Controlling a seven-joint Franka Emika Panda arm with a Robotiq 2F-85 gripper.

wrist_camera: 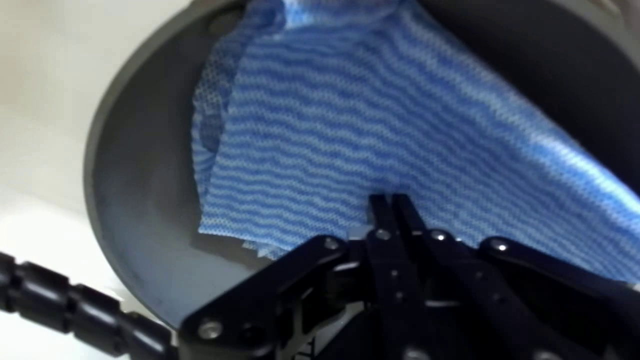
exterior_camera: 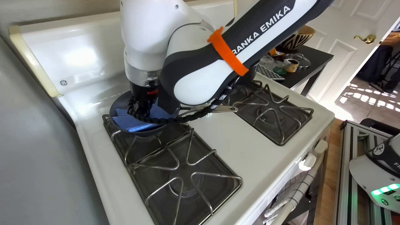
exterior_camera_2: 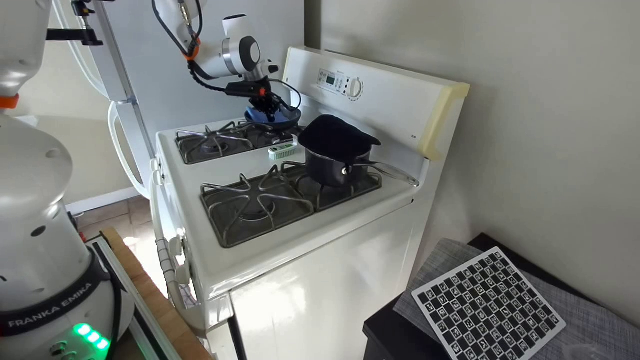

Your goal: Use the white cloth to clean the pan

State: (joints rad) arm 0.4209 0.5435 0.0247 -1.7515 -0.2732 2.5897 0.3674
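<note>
The white cloth is a blue, wavy-striped folded cloth [wrist_camera: 310,125] lying in the dark grey pan [wrist_camera: 145,150]. The cloth [exterior_camera: 132,121] and the pan [exterior_camera: 150,133] also show in an exterior view, with the pan on the rear burner beside the fridge. Its long metal handle [exterior_camera: 218,108] reaches across the stove's middle. My gripper [wrist_camera: 390,197] points down into the pan, its fingers together and their tips at the cloth's surface. The cloth lies flat around the tips; no fold shows between them. The gripper [exterior_camera_2: 270,117] partly hides cloth and pan in both exterior views.
A black pot [exterior_camera_2: 325,167] with a black cloth-like cover [exterior_camera_2: 340,137] stands on the other rear burner. A small green and white object [exterior_camera_2: 282,151] lies between the burners. Raised wire grates [exterior_camera: 187,175], the stove's back panel [exterior_camera_2: 380,95] and the fridge [exterior_camera: 31,150] are close by.
</note>
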